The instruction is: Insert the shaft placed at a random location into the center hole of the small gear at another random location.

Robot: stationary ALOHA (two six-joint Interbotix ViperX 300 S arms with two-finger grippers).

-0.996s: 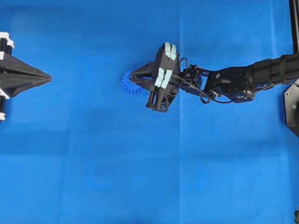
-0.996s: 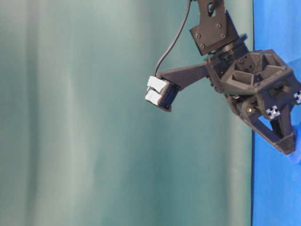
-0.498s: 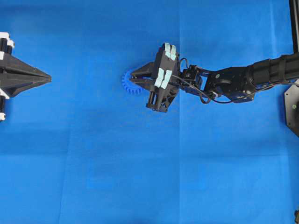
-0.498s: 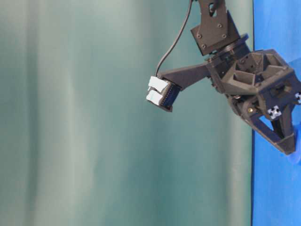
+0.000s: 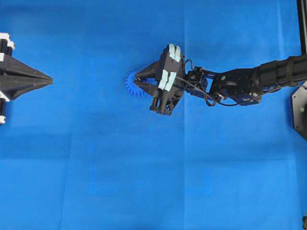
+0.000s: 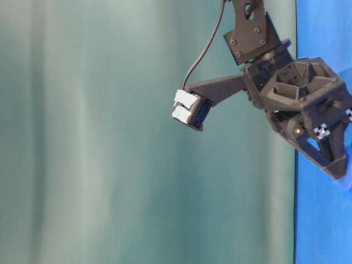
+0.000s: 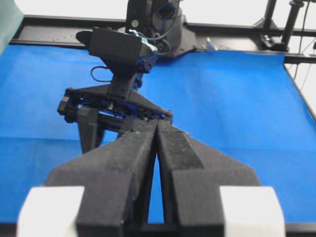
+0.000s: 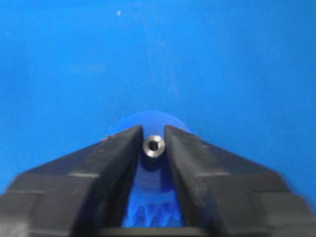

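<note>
In the overhead view, the counter (image 5: 144, 182) is seen covered by a bright blue mat with faint fold lines. The right hand (image 5: 139, 78) is reached in from the right, its tips set over the small gear (image 5: 130, 86), whose toothed rim shows just beyond and beside them. The left hand (image 5: 48, 79) is held at the left edge, well apart from the gear, its tips drawn to a point.

In the table-level view, a pale green curtain (image 6: 110, 137) fills most of the frame, and the right hand (image 6: 338, 168) is seen against the mat, touching or nearly touching the gear's edge (image 6: 346, 179).

In the left wrist view, the left hand (image 7: 156, 131) is seen closed, fingers pressed together with nothing between them; a black frame (image 7: 59, 22) borders the far side of the counter.

In the right wrist view, the shaft (image 8: 153, 145) stands upright, let go between the opening fingers (image 8: 118, 148), in the gear's middle. The center hole is filled by it.
</note>
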